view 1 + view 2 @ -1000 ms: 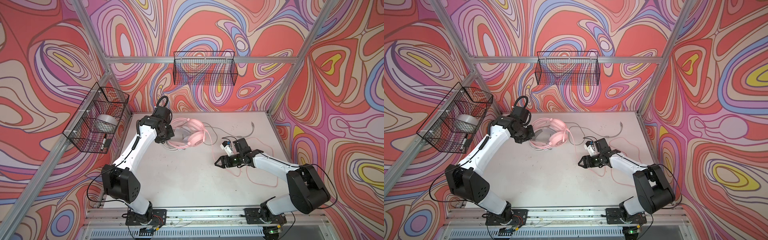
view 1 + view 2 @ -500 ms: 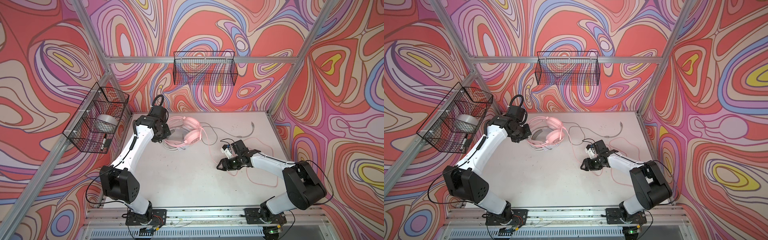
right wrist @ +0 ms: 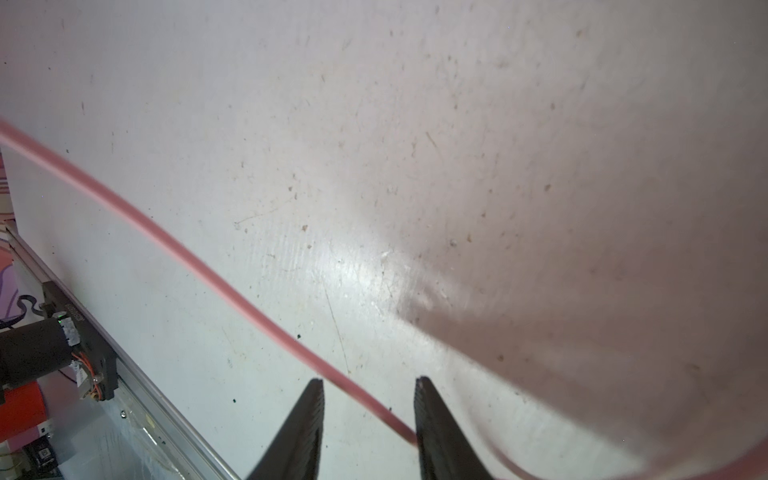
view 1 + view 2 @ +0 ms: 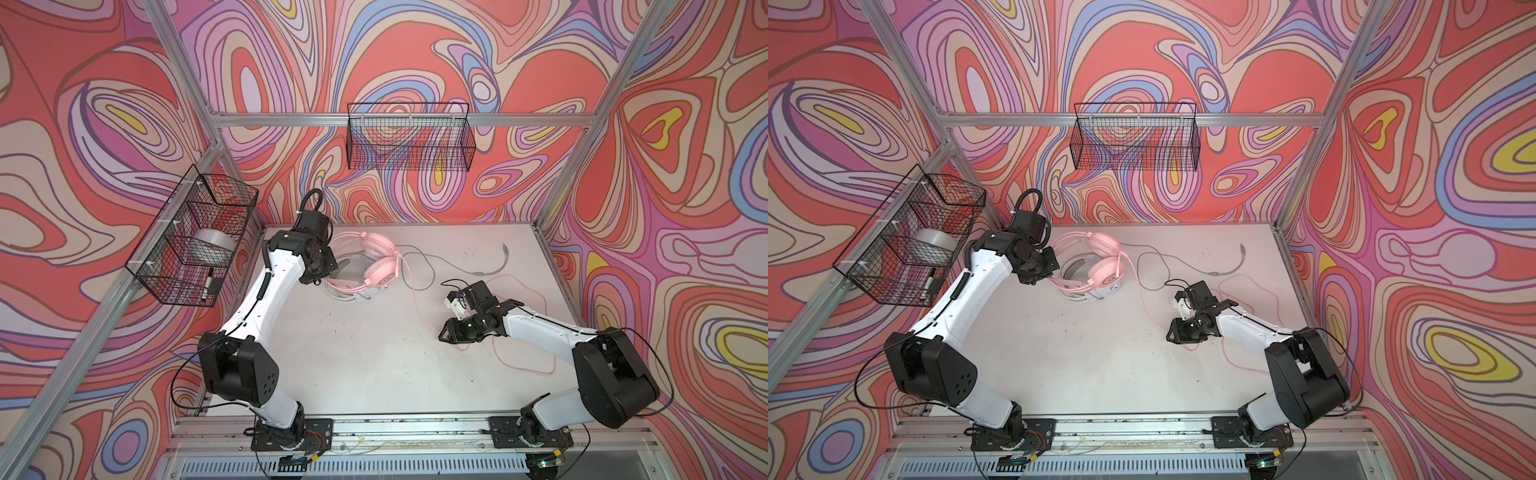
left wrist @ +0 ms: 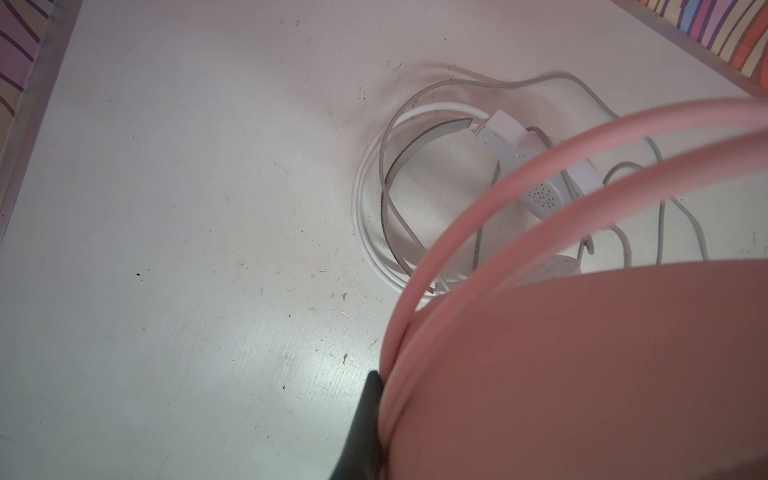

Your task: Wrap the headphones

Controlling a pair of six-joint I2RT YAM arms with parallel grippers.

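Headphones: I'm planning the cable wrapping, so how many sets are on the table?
2. The pink headset is held up in my left gripper over the back left of the table; the white headset lies beneath it, partly hidden. No other set shows.

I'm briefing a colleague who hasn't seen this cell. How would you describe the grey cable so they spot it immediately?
On the white table, look right of the pink headphones, toward the back. The grey cable snakes away from them to a loose plug end. The pink cable beside it differs in colour and runs forward instead.
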